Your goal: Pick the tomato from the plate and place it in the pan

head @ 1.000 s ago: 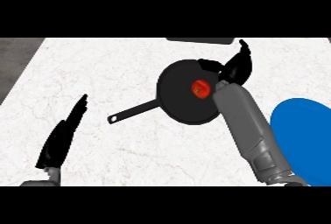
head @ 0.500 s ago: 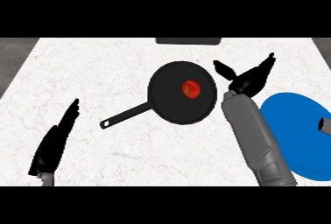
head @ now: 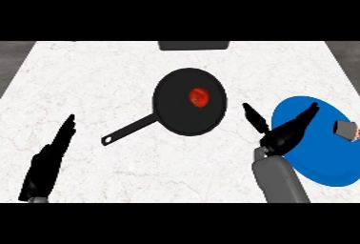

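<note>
your tomato [head: 200, 96] sits inside the pan [head: 175, 114], so placement looks done. right of the pan, the right hand [head: 285, 134] is spread, empty, over the blue plate [head: 325, 157]; the left hand [head: 48, 164] rests open, left of the pan.

A dark rectangular object [head: 193, 45] sits at the white marble counter's [head: 105, 86] far edge.

black hands [head: 281, 138], grey forearms [head: 281, 178]
</note>
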